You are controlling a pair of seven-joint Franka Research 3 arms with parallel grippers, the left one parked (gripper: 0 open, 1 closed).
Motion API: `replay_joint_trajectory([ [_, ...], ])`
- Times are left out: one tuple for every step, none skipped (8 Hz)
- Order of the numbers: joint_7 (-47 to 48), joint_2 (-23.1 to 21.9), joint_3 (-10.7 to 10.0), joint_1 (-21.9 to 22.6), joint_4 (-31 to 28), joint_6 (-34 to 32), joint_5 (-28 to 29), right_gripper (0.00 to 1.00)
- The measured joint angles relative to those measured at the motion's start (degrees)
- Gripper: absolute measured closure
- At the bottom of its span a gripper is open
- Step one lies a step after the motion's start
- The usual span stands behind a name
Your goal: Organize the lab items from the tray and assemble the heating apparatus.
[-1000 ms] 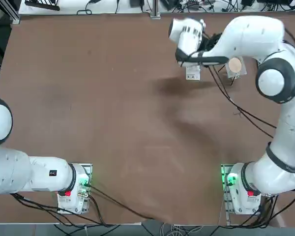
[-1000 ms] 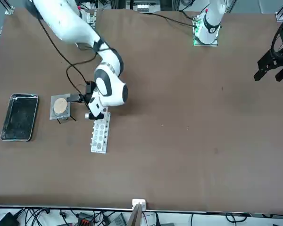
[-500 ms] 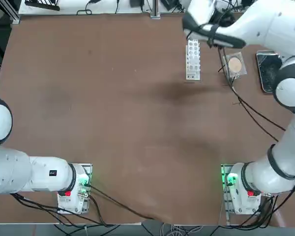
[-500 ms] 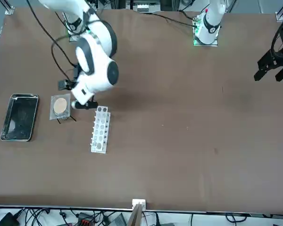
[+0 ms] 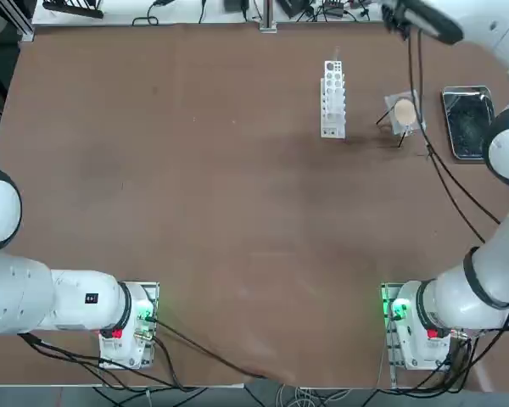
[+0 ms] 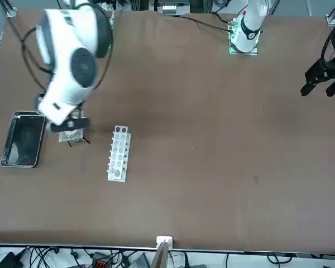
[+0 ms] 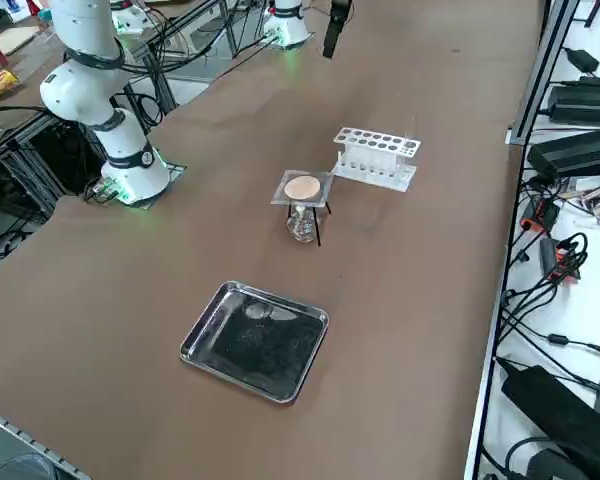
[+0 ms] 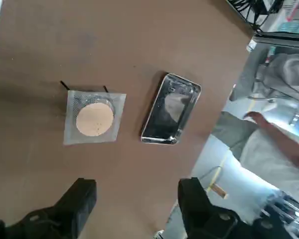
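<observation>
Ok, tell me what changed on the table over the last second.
The right arm swung away from the white holed rack, across the square grey mesh with tan round centre on its black wire ring stand, toward the shiny metal tray. Its right gripper, open and empty, now hangs high above the table. Rack, mesh, stand and tray stayed put.

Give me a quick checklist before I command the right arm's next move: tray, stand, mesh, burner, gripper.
1. Tray emptied of lab items: ok, only its reflective bottom shows.
2. Wire stand upright on the table between tray and white rack: ok.
3. Mesh lying flat on the stand, tan centre up: ok.
4. Glass burner under the mesh, inside the stand's legs: ok in the right side view; whether it is centred, cannot tell.
5. Right gripper open and holding nothing, raised well above the mesh and tray: ok.
6. A person's hand beyond the table edge near the tray: not ok, watch it.
</observation>
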Motion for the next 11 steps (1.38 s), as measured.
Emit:
replay_joint_trajectory([
  [-1.34,0.16,-0.05,-2.06,2.87,0.99,2.81,0.01],
  [-1.61,0.32,-0.08,-4.05,4.67,2.15,6.46,0.01],
  [-1.58,0.53,-0.27,-6.05,5.75,3.52,11.27,0.01],
  [-1.52,0.46,-1.77,-7.94,6.32,4.97,17.65,0.01],
  [-1.53,0.02,-5.86,-8.41,6.8,6.14,24.93,0.01],
  [-1.6,-1.1,-11.86,-7.51,6.61,7.52,32.38,0.01],
  [-1.83,-2.97,-18.94,-5.63,5.52,9.24,39.22,0.01],
  [-2.06,-5.56,-25.15,-3.46,2.76,11.25,43.82,0.01],
  [-2.14,-8.43,-30.03,-1.05,-1.06,13.47,45.99,0.01],
  [-2.12,-11.12,-33.63,1.47,-4.82,15.47,46.58,0.01],
  [-1.92,-13.4,-36.41,3.88,-7.68,16.69,46.67,0.01],
])
